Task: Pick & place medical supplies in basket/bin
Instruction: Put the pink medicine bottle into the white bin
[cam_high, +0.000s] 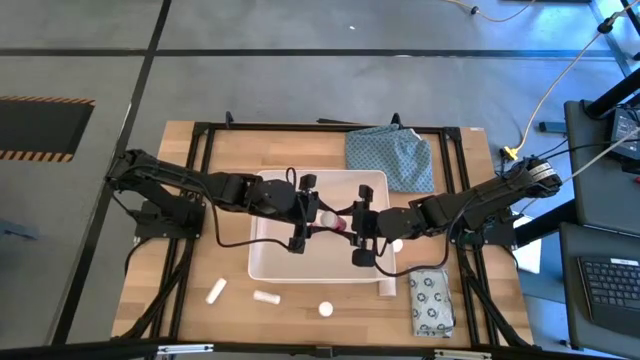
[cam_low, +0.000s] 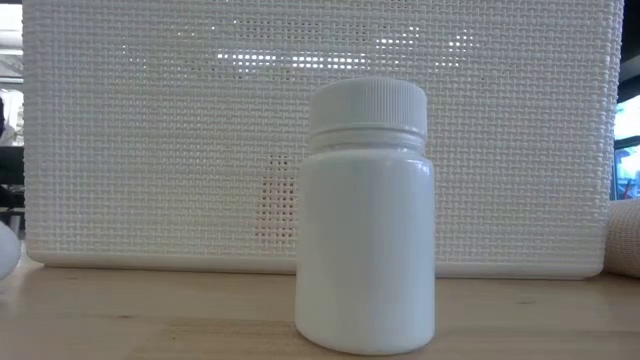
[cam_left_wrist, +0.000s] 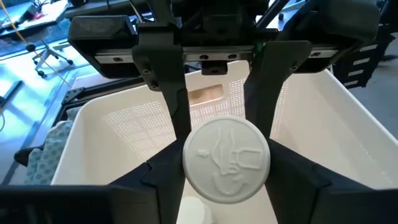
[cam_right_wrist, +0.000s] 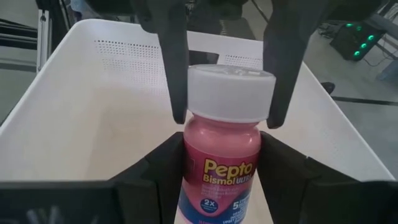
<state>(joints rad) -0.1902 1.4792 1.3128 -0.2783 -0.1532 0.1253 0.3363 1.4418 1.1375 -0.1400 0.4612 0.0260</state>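
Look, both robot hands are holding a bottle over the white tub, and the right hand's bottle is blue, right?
Almost. The right hand holds a pink Pepto bottle, not a blue one; the right wrist view shows it. The left hand does hold the same bottle over the white tub.

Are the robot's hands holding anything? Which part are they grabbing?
Yes, both. The left pincer grips a pink Pepto bottle at its cap. The right pincer grips the pink Pepto bottle by its body, over the white bin.
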